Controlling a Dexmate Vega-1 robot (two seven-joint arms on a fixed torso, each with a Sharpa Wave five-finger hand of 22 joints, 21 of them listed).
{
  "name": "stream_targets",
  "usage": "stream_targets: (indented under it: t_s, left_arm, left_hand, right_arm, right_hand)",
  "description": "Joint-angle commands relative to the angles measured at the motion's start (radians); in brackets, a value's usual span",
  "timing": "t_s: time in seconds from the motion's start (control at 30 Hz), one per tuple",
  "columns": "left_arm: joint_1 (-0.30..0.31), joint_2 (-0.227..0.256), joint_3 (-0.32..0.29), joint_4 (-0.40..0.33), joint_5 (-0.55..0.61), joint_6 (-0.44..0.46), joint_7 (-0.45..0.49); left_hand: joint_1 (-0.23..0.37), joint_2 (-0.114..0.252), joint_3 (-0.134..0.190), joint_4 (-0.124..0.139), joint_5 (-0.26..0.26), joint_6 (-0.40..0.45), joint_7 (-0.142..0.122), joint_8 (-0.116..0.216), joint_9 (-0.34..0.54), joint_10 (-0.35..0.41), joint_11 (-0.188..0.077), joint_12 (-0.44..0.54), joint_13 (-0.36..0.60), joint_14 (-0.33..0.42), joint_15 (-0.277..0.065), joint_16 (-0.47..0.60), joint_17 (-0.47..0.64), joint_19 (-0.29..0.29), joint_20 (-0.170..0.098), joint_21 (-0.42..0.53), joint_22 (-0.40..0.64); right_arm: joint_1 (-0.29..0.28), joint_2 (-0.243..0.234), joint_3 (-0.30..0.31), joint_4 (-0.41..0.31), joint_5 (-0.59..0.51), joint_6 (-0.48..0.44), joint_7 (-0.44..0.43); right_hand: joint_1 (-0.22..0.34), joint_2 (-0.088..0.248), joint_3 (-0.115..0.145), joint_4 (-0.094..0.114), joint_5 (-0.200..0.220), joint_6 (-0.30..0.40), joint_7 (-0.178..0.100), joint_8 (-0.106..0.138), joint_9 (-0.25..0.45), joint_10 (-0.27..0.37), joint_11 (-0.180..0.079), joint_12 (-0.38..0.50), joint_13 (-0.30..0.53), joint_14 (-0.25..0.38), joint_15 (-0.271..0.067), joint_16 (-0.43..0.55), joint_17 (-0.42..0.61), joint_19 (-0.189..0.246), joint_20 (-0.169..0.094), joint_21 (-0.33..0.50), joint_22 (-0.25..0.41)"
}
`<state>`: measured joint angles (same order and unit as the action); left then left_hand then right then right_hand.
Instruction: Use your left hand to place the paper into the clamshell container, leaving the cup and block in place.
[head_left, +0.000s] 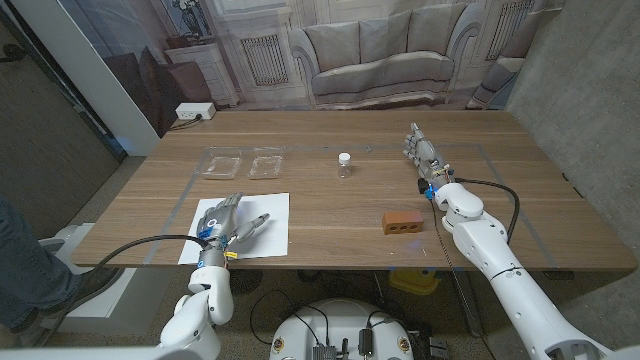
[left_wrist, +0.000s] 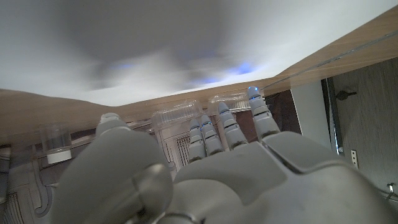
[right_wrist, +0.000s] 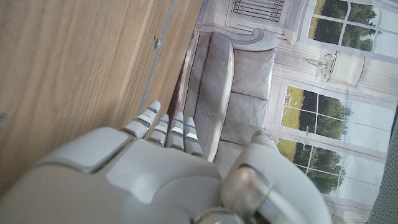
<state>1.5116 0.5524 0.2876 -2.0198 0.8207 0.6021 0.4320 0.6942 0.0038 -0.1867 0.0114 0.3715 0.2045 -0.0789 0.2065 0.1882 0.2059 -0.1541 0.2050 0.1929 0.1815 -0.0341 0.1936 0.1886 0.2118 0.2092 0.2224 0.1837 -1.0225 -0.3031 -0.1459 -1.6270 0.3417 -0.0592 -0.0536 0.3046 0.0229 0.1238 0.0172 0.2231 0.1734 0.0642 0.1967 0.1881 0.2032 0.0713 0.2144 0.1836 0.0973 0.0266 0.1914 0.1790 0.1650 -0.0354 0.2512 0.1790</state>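
Wooden bench (head_left: 350, 200) before a printed sofa backdrop. Left hand (head_left: 228, 224): fingers (head_left: 238, 203) released and extended over the white rectangular paper sheet (head_left: 262, 222) at the near edge, nothing held; contact with the sheet unclear. Clear plastic clamshell container (head_left: 244, 164) lies open just beyond. Risk: a thin flat sheet may skid or crumple rather than lift. Small clear lidded cup (head_left: 344, 165) and orange-brown block (head_left: 402, 222) sit well apart. Right hand (head_left: 422, 152) idle, fingers extended, holding nothing.
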Motion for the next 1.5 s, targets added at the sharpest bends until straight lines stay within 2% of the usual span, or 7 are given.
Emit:
stream_targets:
  t_s: [0.03, 0.5, 1.07, 1.2, 1.33, 1.5]
  left_arm:
    - [-0.019, -0.018, 0.022, 0.033, -0.03, -0.019, 0.026]
    - [-0.03, -0.015, 0.045, 0.051, -0.039, -0.018, 0.027]
    - [-0.038, -0.024, 0.093, 0.057, 0.047, 0.085, 0.019]
    - [-0.04, -0.027, 0.095, 0.058, 0.051, 0.089, 0.02]
    - [-0.042, -0.028, 0.094, 0.059, 0.047, 0.085, 0.018]
    - [-0.049, -0.034, 0.095, 0.057, 0.044, 0.092, 0.008]
  left_hand:
    - [0.007, -0.001, -0.005, 0.001, 0.003, 0.011, 0.001, 0.005, 0.005, 0.007, -0.001, 0.004, 0.005, 0.008, -0.014, 0.004, 0.003, 0.005, 0.002, 0.005, 0.002]
    - [0.014, 0.001, -0.005, -0.001, 0.005, 0.012, -0.001, 0.005, 0.005, 0.007, -0.004, 0.003, 0.006, 0.01, -0.018, 0.005, 0.003, 0.003, 0.002, 0.002, 0.002]
    - [0.039, 0.007, -0.002, -0.011, 0.009, 0.026, -0.008, 0.008, 0.005, 0.022, -0.006, 0.008, 0.006, 0.02, -0.027, 0.007, 0.003, 0.011, 0.0, 0.001, 0.002]
    - [0.105, 0.026, 0.016, -0.039, 0.015, 0.035, -0.012, 0.01, 0.006, 0.034, -0.01, 0.009, 0.006, 0.033, -0.036, 0.009, 0.001, 0.051, -0.003, 0.011, 0.002]
    - [0.193, 0.045, 0.039, -0.079, 0.008, 0.058, -0.02, 0.013, 0.006, 0.046, -0.015, 0.009, 0.006, 0.07, -0.046, 0.015, 0.001, 0.143, -0.007, 0.036, 0.002]
    - [0.278, 0.067, 0.063, -0.115, -0.007, 0.059, -0.012, 0.009, 0.007, 0.058, -0.006, 0.009, 0.007, 0.11, -0.05, 0.021, 0.005, 0.245, -0.006, 0.061, 0.001]
  right_arm:
    - [0.007, -0.003, 0.001, 0.01, 0.002, 0.0, 0.013]
    - [0.0, -0.004, 0.007, -0.004, 0.016, -0.01, 0.021]
    - [-0.003, 0.005, 0.002, 0.004, 0.022, -0.008, 0.026]
    - [0.001, 0.007, 0.0, 0.011, 0.022, -0.009, 0.029]
    - [0.004, 0.009, 0.0, 0.017, 0.023, -0.009, 0.031]
    - [0.006, 0.012, 0.004, 0.022, 0.028, -0.009, 0.033]
  right_hand:
    - [0.003, 0.004, 0.001, -0.004, -0.005, 0.003, -0.002, 0.0, 0.003, 0.003, -0.004, -0.002, 0.003, 0.002, -0.003, -0.005, 0.005, 0.009, -0.024, -0.002, 0.003]
    - [0.003, 0.005, 0.0, -0.005, -0.005, 0.004, -0.002, 0.001, 0.003, 0.003, -0.003, -0.002, 0.003, 0.002, -0.004, -0.005, 0.005, 0.011, -0.023, -0.005, 0.003]
    - [0.002, 0.006, -0.001, -0.007, -0.006, 0.004, -0.003, 0.001, 0.003, 0.001, -0.005, -0.002, 0.003, 0.002, -0.002, -0.005, 0.005, 0.011, -0.021, -0.009, 0.003]
    - [0.002, 0.006, -0.001, -0.007, -0.006, 0.004, -0.004, 0.001, 0.003, 0.003, -0.005, -0.001, 0.003, 0.003, 0.0, -0.004, 0.005, 0.011, -0.02, -0.011, 0.003]
    - [0.002, 0.006, -0.001, -0.007, -0.006, 0.005, -0.004, 0.001, 0.003, 0.003, -0.004, -0.002, 0.003, 0.003, 0.001, -0.004, 0.005, 0.01, -0.019, -0.012, 0.003]
    - [0.002, 0.006, -0.002, -0.007, -0.006, 0.004, -0.005, 0.001, 0.003, 0.001, -0.005, -0.002, 0.003, 0.003, 0.001, -0.004, 0.005, 0.01, -0.017, -0.013, 0.003]
